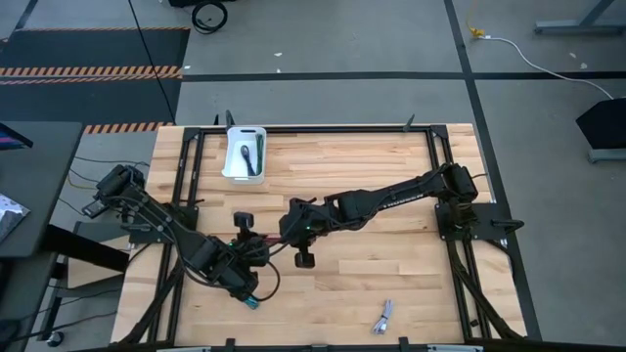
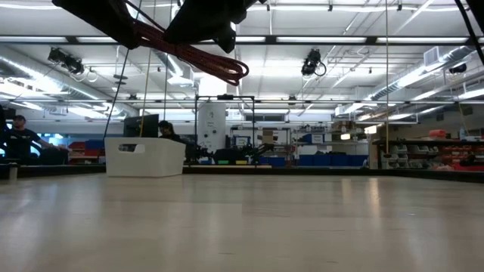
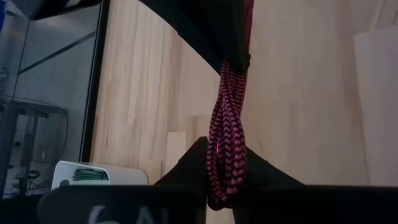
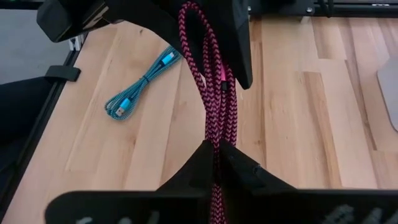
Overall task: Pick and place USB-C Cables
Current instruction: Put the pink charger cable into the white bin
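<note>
Wrist views: I've got both hands, left hand (image 3: pixel 217 186) & right hand (image 4: pixel 217 168), pinched on magenta cable (image 4: pixel 214 93); soft, light, floppy, so grip mid-bundle.

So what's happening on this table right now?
Both arms have met over the middle of the table, passing the magenta cable between them. The left gripper and the right gripper are each shut on it, holding it above the wood. A teal cable lies near the left arm, a pale one by the front edge, and the white bin already holds a dark green cable.
</note>
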You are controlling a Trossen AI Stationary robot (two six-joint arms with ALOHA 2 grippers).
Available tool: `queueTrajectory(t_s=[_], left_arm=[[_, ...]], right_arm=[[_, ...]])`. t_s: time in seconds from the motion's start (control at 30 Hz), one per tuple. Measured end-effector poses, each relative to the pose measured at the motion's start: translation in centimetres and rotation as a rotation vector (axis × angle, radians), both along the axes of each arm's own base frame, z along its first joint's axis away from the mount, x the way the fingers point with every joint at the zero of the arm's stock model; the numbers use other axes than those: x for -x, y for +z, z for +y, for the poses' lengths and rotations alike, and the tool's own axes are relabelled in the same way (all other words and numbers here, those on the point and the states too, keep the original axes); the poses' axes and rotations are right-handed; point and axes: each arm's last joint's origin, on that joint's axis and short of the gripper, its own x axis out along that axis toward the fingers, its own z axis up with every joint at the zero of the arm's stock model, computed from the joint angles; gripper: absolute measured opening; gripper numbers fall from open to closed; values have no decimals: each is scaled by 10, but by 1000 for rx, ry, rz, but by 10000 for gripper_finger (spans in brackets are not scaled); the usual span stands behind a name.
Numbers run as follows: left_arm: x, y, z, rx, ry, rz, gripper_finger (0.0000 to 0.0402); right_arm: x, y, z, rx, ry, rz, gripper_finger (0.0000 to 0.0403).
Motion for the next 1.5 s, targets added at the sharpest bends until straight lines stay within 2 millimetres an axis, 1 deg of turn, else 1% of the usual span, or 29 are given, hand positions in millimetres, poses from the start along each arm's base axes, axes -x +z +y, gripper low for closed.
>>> queueTrajectory(t_s=[0.17, 0.33, 0.43, 0.53, 0.63, 0.7, 0.83, 0.97, 1.07, 1.2, 1.27, 1.4, 1.5], left_arm=[[1, 0, 1, 2, 15, -1, 36], [8, -2, 7, -20, 77, 41, 36], [14, -2, 12, -45, 121, 70, 36], [19, -2, 18, -75, 197, 61, 36], [25, 1, 32, -141, 308, 63, 36], [27, 4, 44, -187, 393, 58, 36], [20, 5, 71, -196, 490, 54, 36], [11, 6, 108, -184, 645, 95, 36], [9, 7, 135, -157, 756, 140, 38], [8, 5, 170, -113, 880, 211, 57], [6, 4, 187, -79, 912, 229, 57], [0, 0, 217, 24, 930, 232, 39], [-7, -1, 234, 84, 915, 177, 36]], right_arm=[[0, 0, 0, 7, 5, -3, 63], [1, -1, -1, 30, 15, 11, 115], [4, -4, -1, 38, 27, 48, 149], [6, -7, -1, 47, 32, 89, 179], [11, -11, -2, 41, 16, 149, 200], [13, -12, -1, 12, -12, 182, 209], [16, -13, 5, -41, -28, 216, 215], [18, -13, 14, -59, -15, 220, 212], [20, -13, 23, -72, 19, 228, 210], [23, -13, 35, -79, 60, 232, 209], [25, -13, 40, -79, 74, 233, 209], [27, -13, 49, -69, 104, 226, 209], [28, -13, 53, -51, 126, 217, 209]])
